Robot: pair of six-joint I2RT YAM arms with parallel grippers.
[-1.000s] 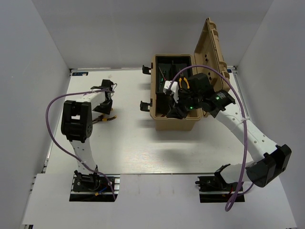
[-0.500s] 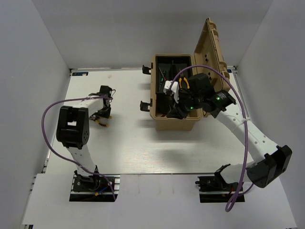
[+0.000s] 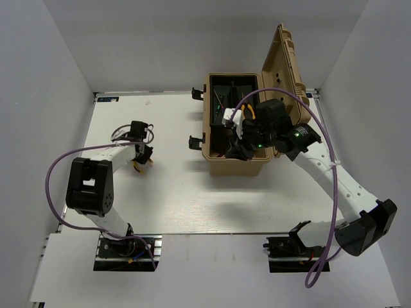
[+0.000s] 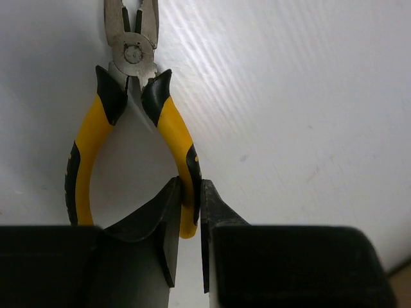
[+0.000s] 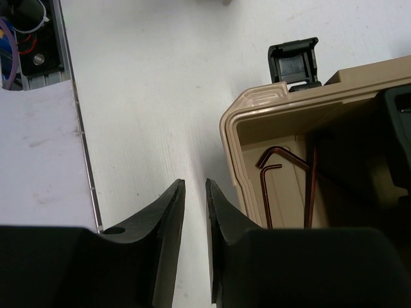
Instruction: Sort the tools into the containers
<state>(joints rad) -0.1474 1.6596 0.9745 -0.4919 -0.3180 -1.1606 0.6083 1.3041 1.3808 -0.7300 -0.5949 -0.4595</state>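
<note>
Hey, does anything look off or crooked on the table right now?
One thing: the left gripper is shut on just one handle of the yellow pliers, near its tail end, far from the head. Held so off-centre, the pliers may swing or slip when carried. Nothing else stands out.

Ahead of the left gripper (image 4: 190,192), the nose of the pliers (image 4: 173,138) is cut off by the frame's top edge, and both handle ends are partly hidden behind the fingers. Beside the right gripper (image 5: 194,192), the long shafts of the hex keys (image 5: 266,199) are covered by its body, and the toolbox (image 5: 232,154) is cropped at the right edge.
</note>
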